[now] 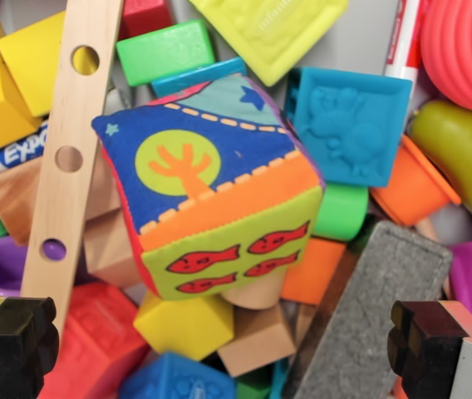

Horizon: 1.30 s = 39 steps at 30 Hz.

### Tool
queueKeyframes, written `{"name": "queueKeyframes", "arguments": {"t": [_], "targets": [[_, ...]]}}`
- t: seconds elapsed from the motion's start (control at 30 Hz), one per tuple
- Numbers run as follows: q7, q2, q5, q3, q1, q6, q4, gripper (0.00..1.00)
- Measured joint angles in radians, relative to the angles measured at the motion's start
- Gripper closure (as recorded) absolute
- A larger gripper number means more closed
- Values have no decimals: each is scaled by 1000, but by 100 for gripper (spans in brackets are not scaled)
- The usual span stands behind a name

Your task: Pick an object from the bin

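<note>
**Clutter in your wrist view**

You had a wooden strip with holes (74, 150) slanting down the wrist view's left, lying across an Expo marker (12, 154). At the right, a blue embossed block (352, 125) overlapped an orange cup (415, 187) beside a green pear (464, 158). A grey block (377, 316) lay below.

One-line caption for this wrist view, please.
Open gripper hovers above a fabric cube atop a bin of jumbled toy blocks.
</note>
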Motion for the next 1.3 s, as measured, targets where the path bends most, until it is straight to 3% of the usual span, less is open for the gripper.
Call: {"name": "queueKeyframes", "arguments": {"t": [0.17, 0.33, 0.67, 1.0, 1.03, 1.3], "targets": [[-26, 15, -3, 1, 1, 27, -7, 0], [-26, 68, -12, 1, 1, 76, -10, 0], [-21, 140, -23, -6, 6, 153, -14, 0], [-19, 175, -28, -14, 12, 191, -13, 0], [-19, 176, -28, -14, 13, 192, -12, 100], [-18, 177, -28, -15, 14, 192, -12, 100]]}}
